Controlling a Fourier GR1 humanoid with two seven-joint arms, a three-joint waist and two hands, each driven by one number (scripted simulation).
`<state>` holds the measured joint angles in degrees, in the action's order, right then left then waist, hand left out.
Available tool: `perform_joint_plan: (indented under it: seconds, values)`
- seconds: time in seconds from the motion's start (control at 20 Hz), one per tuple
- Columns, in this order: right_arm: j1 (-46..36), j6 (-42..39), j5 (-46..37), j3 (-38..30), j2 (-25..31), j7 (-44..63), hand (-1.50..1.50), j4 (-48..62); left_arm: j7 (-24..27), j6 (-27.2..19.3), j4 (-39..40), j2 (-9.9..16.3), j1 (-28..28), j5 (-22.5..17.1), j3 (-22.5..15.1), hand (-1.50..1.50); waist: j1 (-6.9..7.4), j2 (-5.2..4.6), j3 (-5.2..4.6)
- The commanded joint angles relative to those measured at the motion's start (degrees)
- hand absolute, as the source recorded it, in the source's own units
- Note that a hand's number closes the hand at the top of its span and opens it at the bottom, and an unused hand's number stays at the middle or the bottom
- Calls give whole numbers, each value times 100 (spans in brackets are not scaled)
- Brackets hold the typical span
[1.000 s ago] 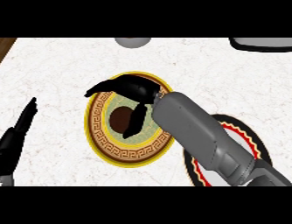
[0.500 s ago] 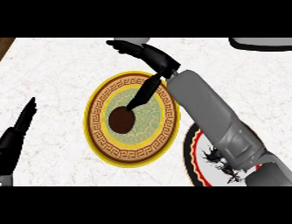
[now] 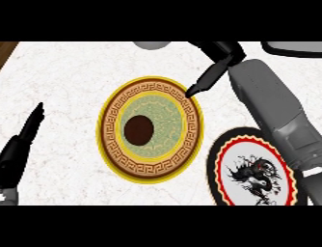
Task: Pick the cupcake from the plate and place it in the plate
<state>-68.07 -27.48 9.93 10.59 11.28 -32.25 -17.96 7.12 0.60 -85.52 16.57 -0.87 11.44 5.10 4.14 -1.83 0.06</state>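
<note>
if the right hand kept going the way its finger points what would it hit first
Probably the rim of the yellow-and-brown plate: the right hand points down-left at its upper right edge. The cupcake lies further along. Height is unclear.

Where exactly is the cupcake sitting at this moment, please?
In the head view the cupcake sits on the gold-rimmed plate at the centre of the counter, slightly left of the plate's middle, with the dragon plate to its lower right.

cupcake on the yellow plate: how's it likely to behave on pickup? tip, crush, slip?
The cupcake looks small and round from above, so it is probably light. It sits alone on the flat yellow plate, so a side nudge would likely slide it. Its height is hidden from this angle, so tipping risk is unclear. Cake tops usually crush easily.
</note>
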Motion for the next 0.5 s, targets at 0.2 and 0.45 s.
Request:
perform_joint_plan:
  seconds: [0.2,0.45]
  values:
    - [-255,-395,-218,-77,565,-777,-150,531,94,72,62,-68,-26,17,-94,0,178,-64,3]
    - [-154,-647,-301,-47,885,-902,-150,684,-15,59,-46,-28,199,34,-74,0,252,-123,13]
